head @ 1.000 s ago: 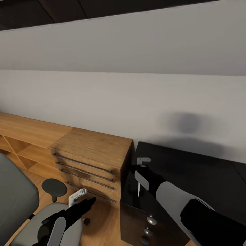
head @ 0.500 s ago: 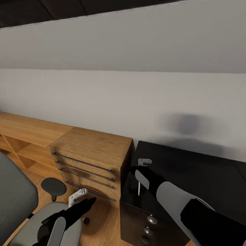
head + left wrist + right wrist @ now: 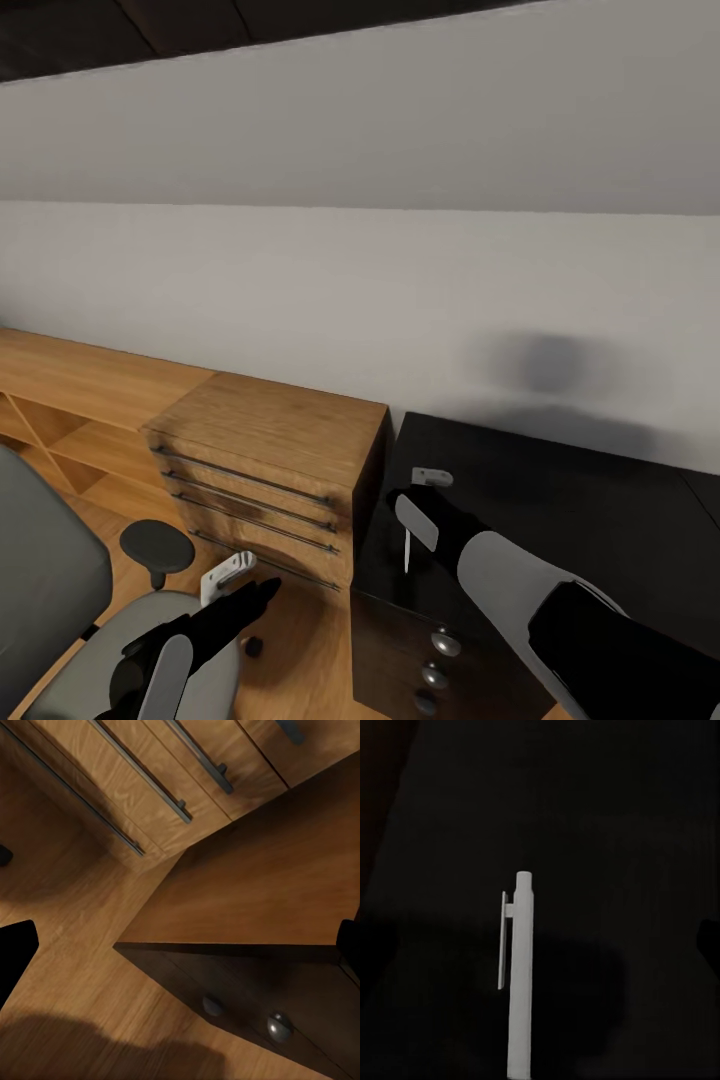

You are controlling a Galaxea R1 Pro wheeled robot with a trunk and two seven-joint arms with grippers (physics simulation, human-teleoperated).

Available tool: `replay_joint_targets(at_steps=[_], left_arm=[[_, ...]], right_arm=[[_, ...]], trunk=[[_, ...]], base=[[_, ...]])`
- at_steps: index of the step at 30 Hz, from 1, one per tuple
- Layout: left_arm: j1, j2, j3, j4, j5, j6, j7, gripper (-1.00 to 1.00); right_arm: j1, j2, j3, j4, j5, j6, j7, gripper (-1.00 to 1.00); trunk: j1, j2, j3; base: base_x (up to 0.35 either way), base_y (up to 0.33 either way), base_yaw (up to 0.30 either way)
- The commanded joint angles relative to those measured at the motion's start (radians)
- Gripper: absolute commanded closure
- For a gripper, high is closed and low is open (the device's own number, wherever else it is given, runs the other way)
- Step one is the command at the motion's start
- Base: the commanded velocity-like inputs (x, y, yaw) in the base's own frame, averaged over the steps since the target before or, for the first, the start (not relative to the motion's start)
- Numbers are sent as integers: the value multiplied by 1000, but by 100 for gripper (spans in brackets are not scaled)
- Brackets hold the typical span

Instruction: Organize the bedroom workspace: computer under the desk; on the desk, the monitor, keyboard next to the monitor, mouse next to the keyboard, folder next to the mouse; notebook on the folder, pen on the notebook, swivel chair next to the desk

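Swivel chair: cut by left and bottom edges of head view, base hidden.
Bench: right part runs off frame, near part covered by right arm.
Right gripper: fingers mostly hidden behind wrist, jaw gap unreadable.
Pen: lower end cut by edge of right wrist view; grip point not visible. In head view pen too thin for detail.
Left gripper: jaw state unclear.
Light-wood cabinet: left run cut by frame edge.
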Motion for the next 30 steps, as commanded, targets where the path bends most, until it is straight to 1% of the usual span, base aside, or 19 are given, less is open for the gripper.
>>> replay_joint_targets(at_steps=[1, 12, 14, 21, 25, 30], left_arm=[[-1, -1, 2, -1, 11, 5, 8, -100], [-1, -1, 2, -1, 11, 5, 8, -100], [-1, -1, 2, -1, 11, 5, 8, -100], [-1, -1, 2, -1, 11, 5, 8, -100], [-1, -1, 1, -1, 11, 6, 5, -100], [-1, -1, 1, -1, 11, 6, 2, -100]], right_arm=[[-1, 0, 5, -1, -3, 6, -8, -100], [-1, 0, 10, 2, -3, 18, -21, -100], [-1, 0, 10, 2, -2, 18, -28, -100], [-1, 0, 12, 2, -2, 30, -87, -100], [-1, 0, 13, 1, -2, 58, -94, -100], [-1, 0, 13, -1, -2, 62, -94, -100]], trunk=[[0, -1, -1], [0, -1, -1], [0, -1, -1], [0, -1, -1], [0, -1, -1], [0, -1, -1]], base=[[0, 0, 0], [0, 0, 0], [0, 0, 0], [0, 0, 0], [0, 0, 0], [0, 0, 0]])
